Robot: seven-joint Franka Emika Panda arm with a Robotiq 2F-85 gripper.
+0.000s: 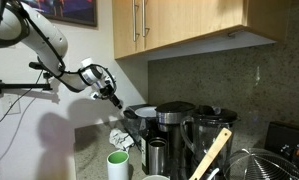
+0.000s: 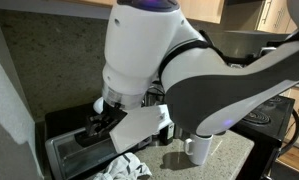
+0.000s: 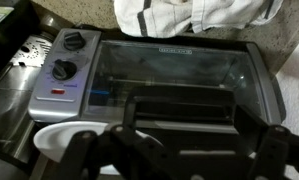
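Observation:
A black and silver toaster oven [image 3: 169,62] fills the wrist view, with two black knobs on its silver panel [image 3: 61,72] at the left and a glass door. My gripper [image 3: 187,132] hangs just over the front of the oven, open. Its dark fingers [image 3: 131,118] stand one at each end of the black door handle [image 3: 189,100]; I cannot tell whether they touch it. In both exterior views the gripper [image 1: 119,103] [image 2: 99,122] points down at the oven [image 1: 141,113] [image 2: 71,152] from above.
A crumpled white and dark towel [image 3: 189,12] [image 1: 121,137] [image 2: 124,168] lies by the oven. A white cup [image 1: 118,165] [image 2: 199,148], a coffee machine [image 1: 174,125], a blender [image 1: 211,128] and a wooden spatula [image 1: 211,155] crowd the counter. Wooden cabinets [image 1: 189,25] hang overhead.

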